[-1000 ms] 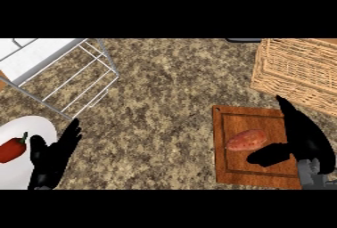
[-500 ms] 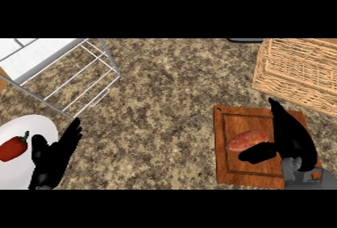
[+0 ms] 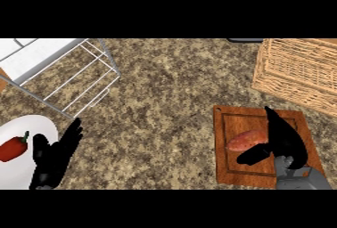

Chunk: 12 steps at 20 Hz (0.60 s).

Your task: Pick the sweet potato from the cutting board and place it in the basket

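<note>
A reddish sweet potato (image 3: 245,139) lies on the brown wooden cutting board (image 3: 232,169) at the right. My right hand (image 3: 284,138) is over the board right beside the potato, fingers straight along its right side and thumb under its near end, partly covering it. The hand is open and I cannot tell whether it touches the potato. The woven basket (image 3: 299,71) stands at the upper right, just beyond the board. My left hand (image 3: 56,156) rests open at the lower left, fingers up.
A white plate (image 3: 20,171) with a red pepper (image 3: 13,148) sits at the lower left, partly under my left hand. A white wire rack (image 3: 79,84) stands at the upper left. Speckled countertop lies between the rack and the board.
My right hand has slid left across the board and closed in on the sweet potato, its thumb now against the potato's near end. The left hand has stayed put.
</note>
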Tool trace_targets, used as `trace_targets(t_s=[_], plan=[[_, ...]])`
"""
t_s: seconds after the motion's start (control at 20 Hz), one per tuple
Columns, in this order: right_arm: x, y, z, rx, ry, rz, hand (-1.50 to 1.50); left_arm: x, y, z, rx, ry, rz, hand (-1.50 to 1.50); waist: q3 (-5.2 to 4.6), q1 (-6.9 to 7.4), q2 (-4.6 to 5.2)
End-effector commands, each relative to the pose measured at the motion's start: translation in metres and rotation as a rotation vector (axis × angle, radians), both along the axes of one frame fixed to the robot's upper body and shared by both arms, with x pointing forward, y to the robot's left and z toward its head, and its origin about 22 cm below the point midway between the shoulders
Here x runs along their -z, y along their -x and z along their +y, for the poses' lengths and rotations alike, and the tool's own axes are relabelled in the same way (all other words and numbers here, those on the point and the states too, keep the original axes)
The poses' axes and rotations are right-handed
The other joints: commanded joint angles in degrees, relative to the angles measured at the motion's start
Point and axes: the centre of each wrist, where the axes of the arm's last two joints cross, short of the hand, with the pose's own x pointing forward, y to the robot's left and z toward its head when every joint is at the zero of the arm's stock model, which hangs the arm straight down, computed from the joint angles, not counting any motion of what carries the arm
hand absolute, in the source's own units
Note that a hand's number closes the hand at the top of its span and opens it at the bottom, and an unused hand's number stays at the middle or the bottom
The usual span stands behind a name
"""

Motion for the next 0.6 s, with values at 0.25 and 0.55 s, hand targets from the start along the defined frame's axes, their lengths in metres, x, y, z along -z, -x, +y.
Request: trace_targets(t_s=[0.25,0.55], plan=[[0.01,-0.006,0.012,0.069,0.009,0.089,-1.5,0.023,0.01,0.001,-0.011,0.018,0.12,0.0,-0.72,-0.05,0.56],[0.032,-0.007,0.02,0.09,0.011,0.085,-1.5,0.031,0.017,0.006,-0.018,-0.005,0.146,0.0,-0.72,0.11,0.67]])
